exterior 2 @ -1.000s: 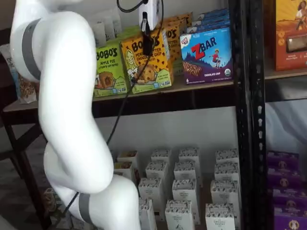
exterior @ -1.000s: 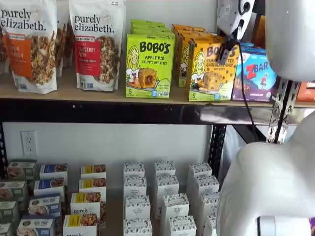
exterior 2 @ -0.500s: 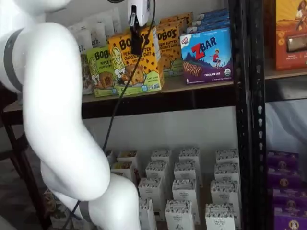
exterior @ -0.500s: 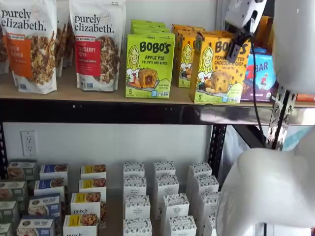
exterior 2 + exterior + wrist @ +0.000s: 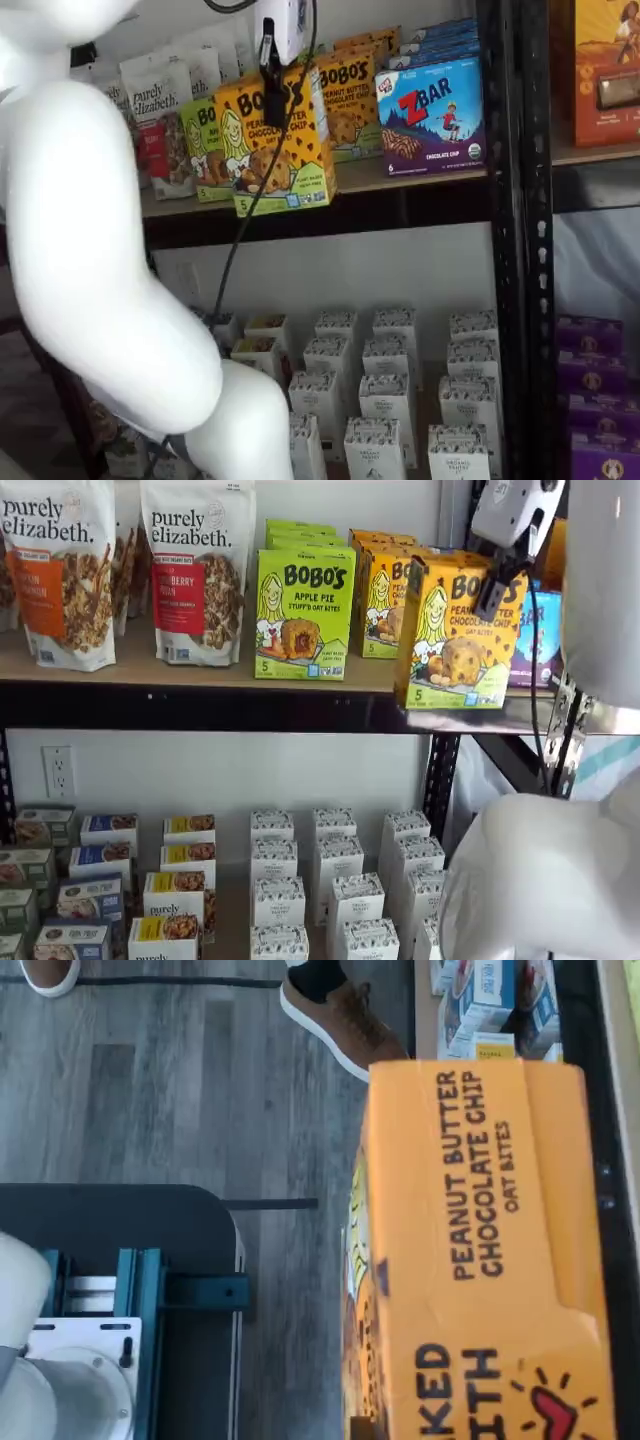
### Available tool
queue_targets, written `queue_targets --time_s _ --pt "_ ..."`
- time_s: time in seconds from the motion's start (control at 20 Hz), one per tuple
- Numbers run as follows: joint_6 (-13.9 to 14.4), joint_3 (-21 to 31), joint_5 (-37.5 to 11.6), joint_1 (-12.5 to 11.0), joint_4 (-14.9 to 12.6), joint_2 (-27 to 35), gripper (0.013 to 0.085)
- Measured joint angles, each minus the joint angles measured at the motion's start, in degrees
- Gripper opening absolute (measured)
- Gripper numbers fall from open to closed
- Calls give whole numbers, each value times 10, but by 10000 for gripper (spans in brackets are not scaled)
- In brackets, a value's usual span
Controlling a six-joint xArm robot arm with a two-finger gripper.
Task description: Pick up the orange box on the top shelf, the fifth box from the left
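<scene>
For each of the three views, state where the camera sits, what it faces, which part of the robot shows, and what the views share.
Wrist view: on the arm's wrist, looking down past the orange box to the floor; a black fingertip just visible at the bottom edge.
A shelf view: in front of the top shelf; gripper and white arm show.
A shelf view: in front, at an angle; gripper and arm show.
Shared: all three show the orange box, held off the shelf.

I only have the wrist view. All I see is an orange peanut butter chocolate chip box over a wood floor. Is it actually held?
Observer: Yes. In both shelf views the black fingers are closed on the top of the orange box.
Operator: Is it off the shelf?
Observer: Its lower edge hangs in front of the black rail of the top shelf, not on the board.
Operator: Any neighbours touching it?
Observer: No. The lime-green Apple Pie box stands upright, apart from it.
</scene>
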Motion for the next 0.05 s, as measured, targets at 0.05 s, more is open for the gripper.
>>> queue_targets --time_s 0.05 --pt "-1 6 1 -2 1 -6 370"
